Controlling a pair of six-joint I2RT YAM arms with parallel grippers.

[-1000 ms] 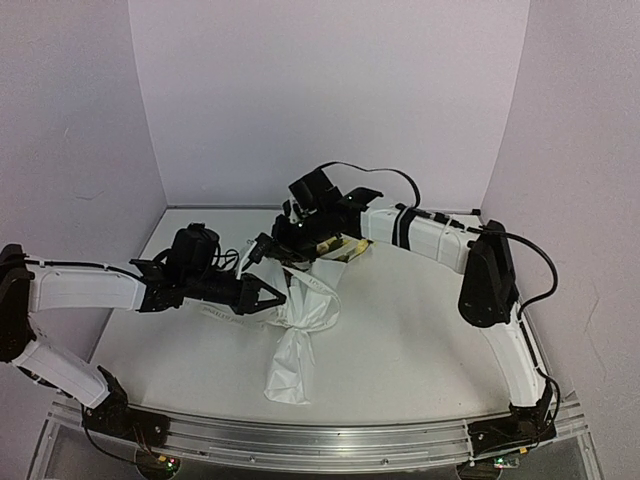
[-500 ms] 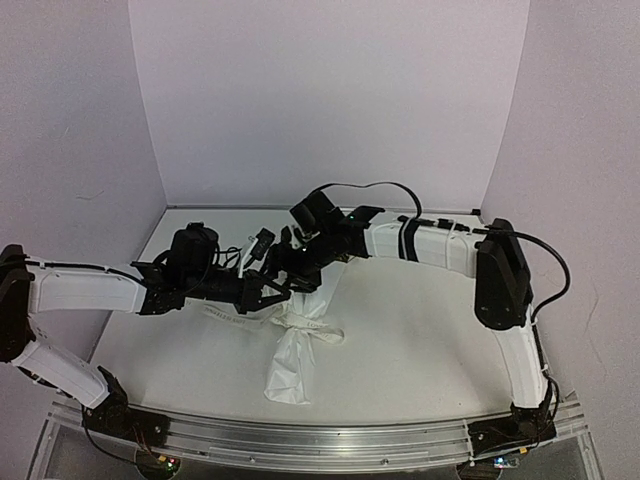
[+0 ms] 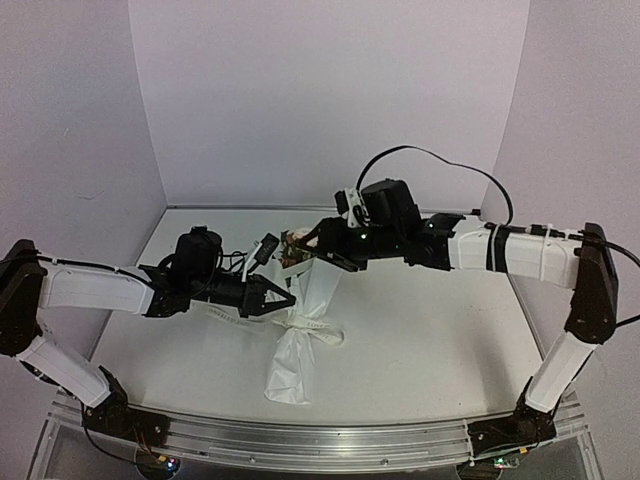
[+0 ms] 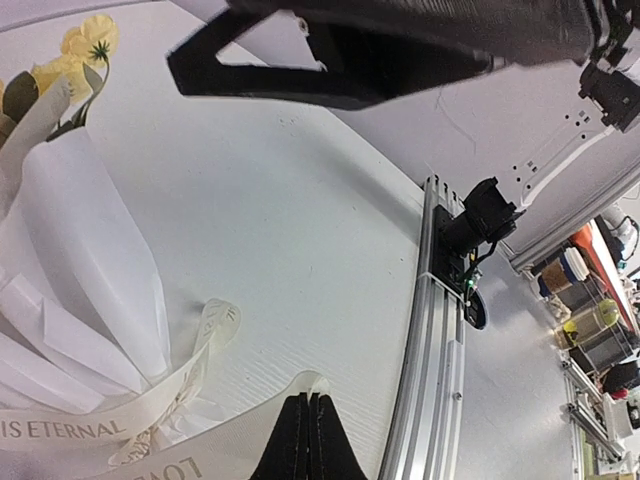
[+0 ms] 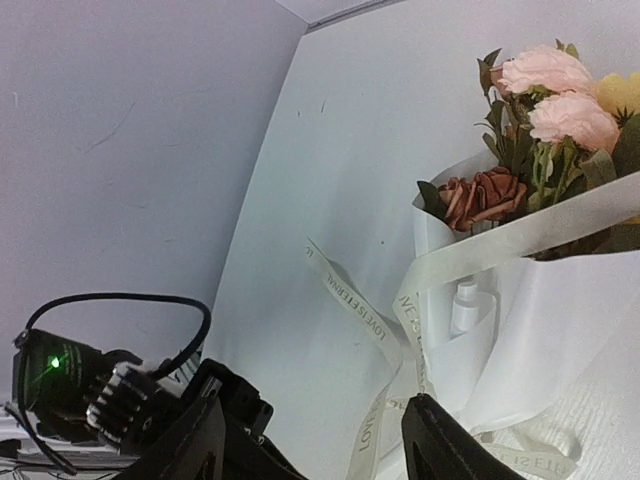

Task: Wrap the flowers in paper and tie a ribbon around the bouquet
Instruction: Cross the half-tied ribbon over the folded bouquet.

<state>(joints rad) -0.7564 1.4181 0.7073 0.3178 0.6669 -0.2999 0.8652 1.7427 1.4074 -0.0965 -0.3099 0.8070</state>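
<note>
The bouquet (image 3: 300, 330) lies mid-table, flowers (image 3: 296, 243) pointing to the back and the white paper (image 3: 290, 370) cone narrowing toward the near edge. The lettered ribbon (image 3: 322, 332) is looped round its waist. My left gripper (image 3: 287, 298) sits at the cone's left side, shut on the ribbon's end (image 4: 300, 392). Just right of the blooms, my right gripper (image 3: 318, 250) hangs open; nothing is between its fingers. Pink, yellow and brown blooms (image 5: 545, 95) show above the paper (image 5: 570, 320) in the right wrist view.
An aluminium rail (image 3: 330, 440) runs along the near edge, also in the left wrist view as the rail (image 4: 435, 330). Pale walls close in the table on three sides. The left arm's black wrist (image 5: 110, 390) sits close under my right gripper.
My right gripper has opened, let go of the ribbon and drawn back to the right, its arm stretching out. The left gripper has stayed shut on the ribbon, shifting slightly.
</note>
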